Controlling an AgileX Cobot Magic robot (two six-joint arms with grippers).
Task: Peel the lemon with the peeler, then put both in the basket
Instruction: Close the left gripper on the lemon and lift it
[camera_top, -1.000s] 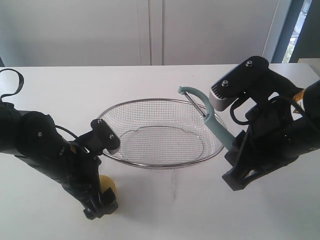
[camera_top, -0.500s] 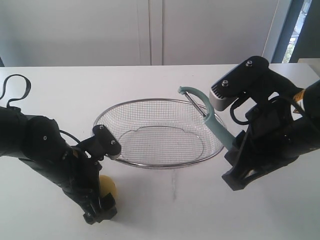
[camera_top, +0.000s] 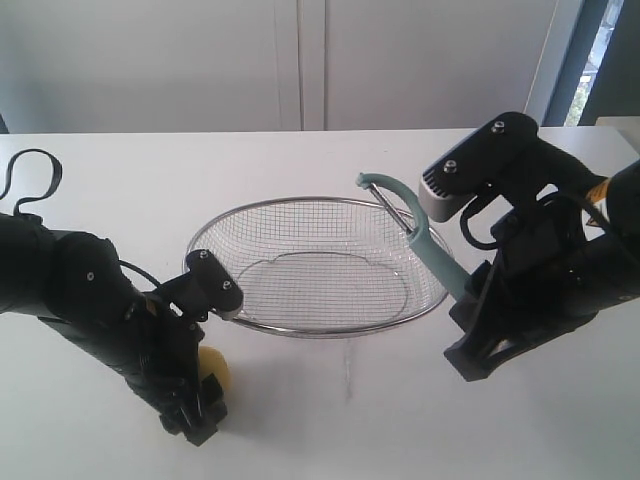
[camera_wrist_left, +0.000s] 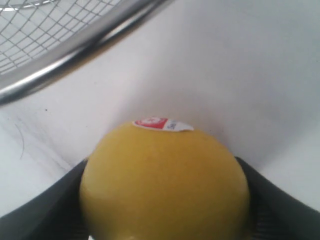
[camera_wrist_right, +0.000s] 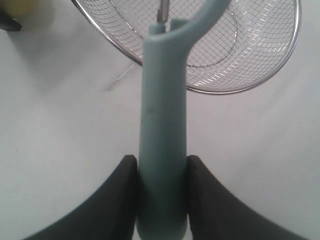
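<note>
Exterior view: the white worktop carries the oval wire-mesh basket at centre. The right gripper, to the right of the basket, is clamped on the handle of the peeler. It holds the peeler tilted, off the worktop, with the loop head over the basket's right side. The left gripper is low, just outside the basket's left front rim. Its fingers are closing in from both sides of the lemon. The lemon's sticker is on the side toward the basket.
</note>
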